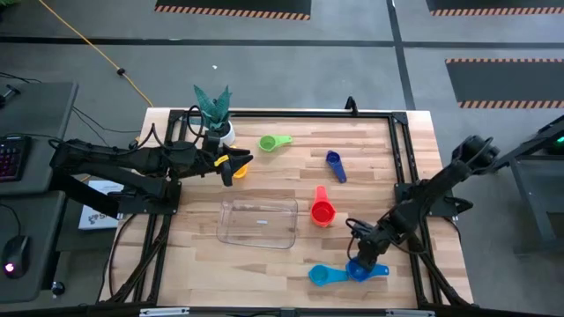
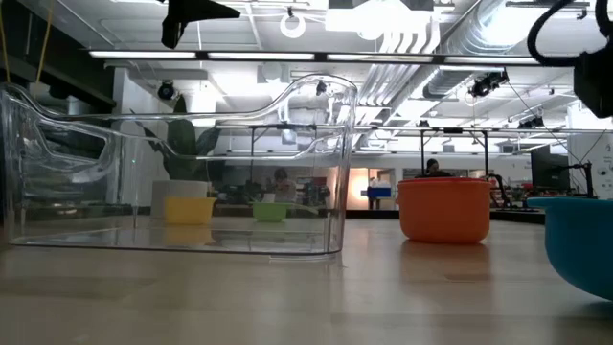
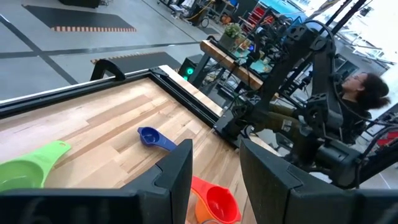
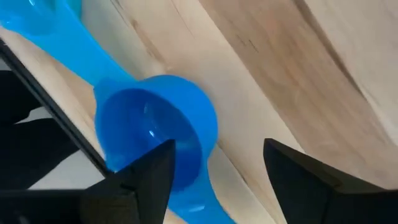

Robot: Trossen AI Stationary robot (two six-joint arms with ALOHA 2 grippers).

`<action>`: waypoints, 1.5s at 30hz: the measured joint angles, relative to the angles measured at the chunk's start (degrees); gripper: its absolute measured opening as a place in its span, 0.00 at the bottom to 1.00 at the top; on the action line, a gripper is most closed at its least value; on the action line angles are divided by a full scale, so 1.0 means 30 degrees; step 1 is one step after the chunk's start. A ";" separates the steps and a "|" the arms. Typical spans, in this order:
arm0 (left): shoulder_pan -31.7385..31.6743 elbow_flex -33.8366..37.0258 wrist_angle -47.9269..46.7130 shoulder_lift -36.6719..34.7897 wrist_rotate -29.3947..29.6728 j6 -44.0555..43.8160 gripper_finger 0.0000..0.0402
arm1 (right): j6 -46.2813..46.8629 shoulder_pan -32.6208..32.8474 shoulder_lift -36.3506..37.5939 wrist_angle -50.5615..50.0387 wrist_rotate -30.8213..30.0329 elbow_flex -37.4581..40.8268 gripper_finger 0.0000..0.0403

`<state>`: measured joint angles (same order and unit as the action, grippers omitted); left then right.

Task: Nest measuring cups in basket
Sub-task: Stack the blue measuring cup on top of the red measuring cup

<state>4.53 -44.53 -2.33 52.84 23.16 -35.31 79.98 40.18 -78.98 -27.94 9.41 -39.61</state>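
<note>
The right gripper [image 1: 363, 257] hangs low over the near right corner of the table [image 1: 379, 150], its fingers spread apart and holding nothing, directly above a blue measuring cup [image 1: 361, 269] whose bowl lies at the left of the two dark fingers in the right wrist view [image 4: 155, 134]. That cup lies with its flat handle pointing toward the table's right edge, and a light blue cup [image 1: 321, 275] sits touching or just beside it on the side toward the basket [image 1: 258, 222], so the bowl, not the handle, looks like the part within the claw's reach. The clear basket stands empty near the table's middle, well apart from the right gripper and to its left. A red cup [image 1: 322, 210] appears nested in an orange one just beside the basket's right wall; a dark blue cup [image 1: 334, 164] and a green cup [image 1: 274, 142] lie farther back. The left gripper [image 1: 231, 165] hovers beside the potted plant [image 1: 214, 110] with a yellow cup [image 1: 236, 167] on the table well below it; its fingers stand apart in the left wrist view [image 3: 214, 180]. The right arm is plainly the nearer to both blue cups.
</note>
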 joint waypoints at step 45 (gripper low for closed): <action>-0.0001 0.0000 0.0015 0.0000 -0.0007 -0.0158 0.30 | -4.0740 -1.0901 -0.7501 -1.3175 -0.5127 -1.5499 0.00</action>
<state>4.52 -44.53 -2.28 52.84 23.14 -35.78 -42.24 7.48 -101.48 -67.46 -5.97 -86.11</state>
